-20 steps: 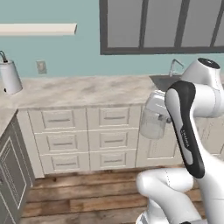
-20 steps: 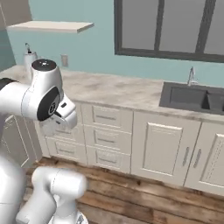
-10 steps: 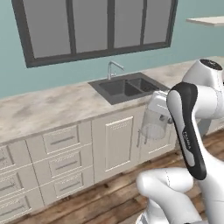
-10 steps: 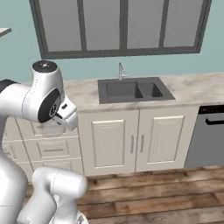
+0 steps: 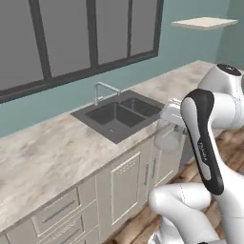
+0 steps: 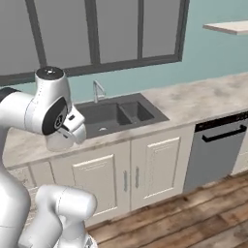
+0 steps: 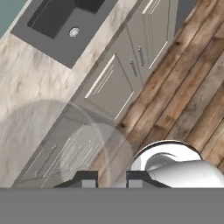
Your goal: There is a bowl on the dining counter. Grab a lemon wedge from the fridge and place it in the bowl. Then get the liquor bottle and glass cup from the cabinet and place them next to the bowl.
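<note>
The glass cup (image 7: 74, 140), clear and pale, hangs between my fingertips (image 7: 87, 177) in the hand view, its round wall spreading over the cabinet fronts below. My gripper (image 7: 111, 179) is shut on it. From the base, the same cup (image 5: 169, 139) (image 6: 58, 141) sits under the gripper (image 5: 167, 125) (image 6: 68, 135), held close to the arm in front of the wall counter. The bowl, dining counter, fridge, lemon wedge and liquor bottle are out of view.
A dark double sink (image 5: 119, 113) (image 6: 118, 114) with a faucet (image 6: 98, 89) is set in the marble wall counter (image 5: 43, 152). Cream cabinet doors (image 6: 145, 169) stand below it, a grey dishwasher (image 6: 218, 145) to their right. A wall shelf (image 5: 205, 22) hangs above. The floor (image 7: 188, 87) is wood.
The whole picture has slid left, so the camera has turned: the drawers are now at the lower left edge, the sink has come to the middle and the dishwasher has appeared. The grip on the cup is unchanged.
</note>
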{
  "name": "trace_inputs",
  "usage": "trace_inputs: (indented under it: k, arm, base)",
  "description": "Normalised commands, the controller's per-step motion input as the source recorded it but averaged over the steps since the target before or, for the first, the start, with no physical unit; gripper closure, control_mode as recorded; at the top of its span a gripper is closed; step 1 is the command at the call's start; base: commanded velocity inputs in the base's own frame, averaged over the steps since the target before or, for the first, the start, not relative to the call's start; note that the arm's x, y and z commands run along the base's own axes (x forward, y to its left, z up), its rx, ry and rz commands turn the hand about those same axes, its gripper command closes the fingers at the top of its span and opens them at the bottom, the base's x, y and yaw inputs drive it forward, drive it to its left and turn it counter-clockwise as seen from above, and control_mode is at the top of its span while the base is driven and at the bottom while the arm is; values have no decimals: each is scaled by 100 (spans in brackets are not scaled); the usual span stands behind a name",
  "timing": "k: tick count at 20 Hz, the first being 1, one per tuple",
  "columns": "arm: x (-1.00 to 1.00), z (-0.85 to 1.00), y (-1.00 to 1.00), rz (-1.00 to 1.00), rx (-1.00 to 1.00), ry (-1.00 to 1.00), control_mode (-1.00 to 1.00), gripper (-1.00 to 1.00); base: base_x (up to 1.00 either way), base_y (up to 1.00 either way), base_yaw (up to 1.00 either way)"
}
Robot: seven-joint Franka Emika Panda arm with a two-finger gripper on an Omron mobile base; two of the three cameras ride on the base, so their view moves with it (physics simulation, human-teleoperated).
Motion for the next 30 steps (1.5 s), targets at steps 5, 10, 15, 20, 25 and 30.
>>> trace_inputs:
  k: [5,10,15,20,25,30]
  arm:
    - [0,0,0,0,0,0,100,100]
    - [0,0,0,0,0,0,100,100]
    - [0,0,0,0,0,0,100,100]
    - [0,0,0,0,0,0,100,100]
    - [0,0,0,0,0,0,100,100]
    - [0,0,0,0,0,0,100,100]
  base:
    - [65,1,-62]
    - [51,-17,-63]
    - [56,-20,-61]
    - [71,-21,-56]
    - [82,-18,-52]
    - [98,-5,-47]
